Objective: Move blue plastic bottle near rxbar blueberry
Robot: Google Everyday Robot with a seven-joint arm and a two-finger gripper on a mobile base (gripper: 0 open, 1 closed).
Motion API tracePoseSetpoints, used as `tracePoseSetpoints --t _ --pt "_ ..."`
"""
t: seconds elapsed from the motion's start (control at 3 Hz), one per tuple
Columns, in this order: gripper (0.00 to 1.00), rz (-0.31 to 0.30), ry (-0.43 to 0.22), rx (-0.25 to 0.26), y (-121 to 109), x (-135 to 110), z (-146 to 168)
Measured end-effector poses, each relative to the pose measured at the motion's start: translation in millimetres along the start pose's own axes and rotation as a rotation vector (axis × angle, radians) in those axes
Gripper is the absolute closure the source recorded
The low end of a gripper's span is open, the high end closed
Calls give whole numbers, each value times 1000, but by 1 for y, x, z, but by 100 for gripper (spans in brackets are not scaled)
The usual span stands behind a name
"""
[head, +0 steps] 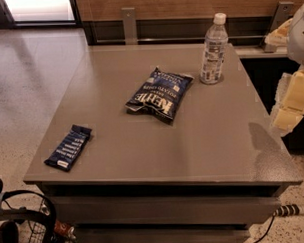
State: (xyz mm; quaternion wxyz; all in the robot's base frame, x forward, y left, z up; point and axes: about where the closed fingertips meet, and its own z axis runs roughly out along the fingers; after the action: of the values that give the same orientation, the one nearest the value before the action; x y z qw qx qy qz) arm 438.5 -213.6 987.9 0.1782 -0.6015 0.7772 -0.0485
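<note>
On the grey table (143, 159), the rxbar blueberry (68, 147) lies flat at the near left corner. Off the right edge hangs the gripper (290, 107), holding nothing; it is fully open. A Kettle chip bag (158, 94) lies mid-table. Far right, the blue plastic bottle (213, 51) stands upright, well apart from the bar.

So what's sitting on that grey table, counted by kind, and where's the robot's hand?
Bottles: 1, the blue plastic bottle, upright, far right.
Chip bags: 1, the Kettle chip bag, centre.
Snack bars: 1, the rxbar blueberry, near left.
Total: 3.
The gripper hangs beyond the right edge of the table, touching none.
</note>
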Motion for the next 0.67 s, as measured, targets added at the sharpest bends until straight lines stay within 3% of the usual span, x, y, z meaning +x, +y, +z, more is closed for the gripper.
tracePoseSetpoints --t 0.33,0.67 --pt "0 0 0 0 0 0 0" --pt "0 77 -58 48 -23 10 4"
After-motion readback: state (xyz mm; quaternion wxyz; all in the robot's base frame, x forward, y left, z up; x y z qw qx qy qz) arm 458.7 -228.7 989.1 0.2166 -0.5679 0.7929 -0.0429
